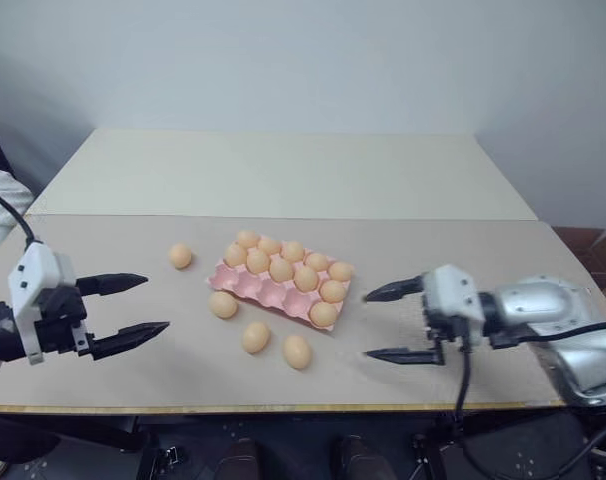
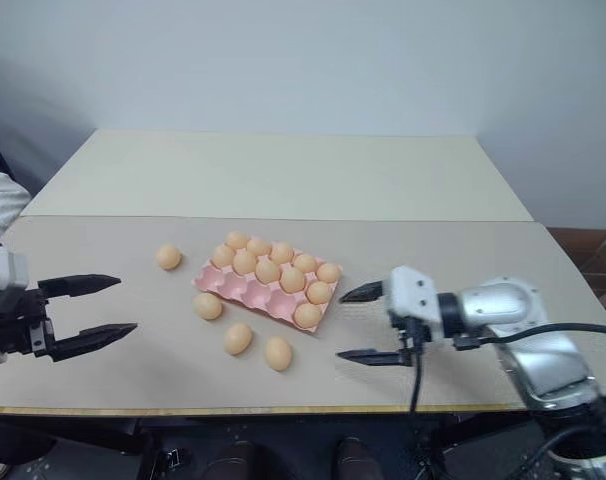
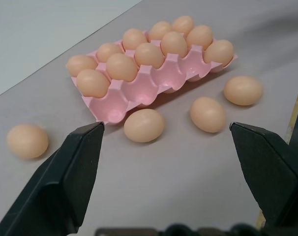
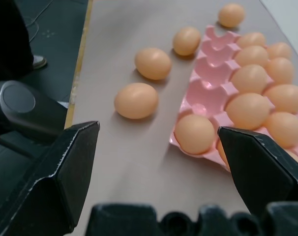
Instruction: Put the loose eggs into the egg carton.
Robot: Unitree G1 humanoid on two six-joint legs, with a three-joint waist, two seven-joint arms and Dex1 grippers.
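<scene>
Loose eggs [image 1: 255,336]: four on table [image 1: 133,380] left and near of pink egg carton [image 1: 245,283]; left gripper [image 1: 133,310] spread, empty; right gripper [image 1: 385,323] spread, empty.

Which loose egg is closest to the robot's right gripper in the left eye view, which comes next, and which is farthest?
From the right gripper:
1. Front egg, nearest, by the table's front edge.
2. Middle egg, just left of it.
3. Far egg, alone, left of the egg carton.
</scene>
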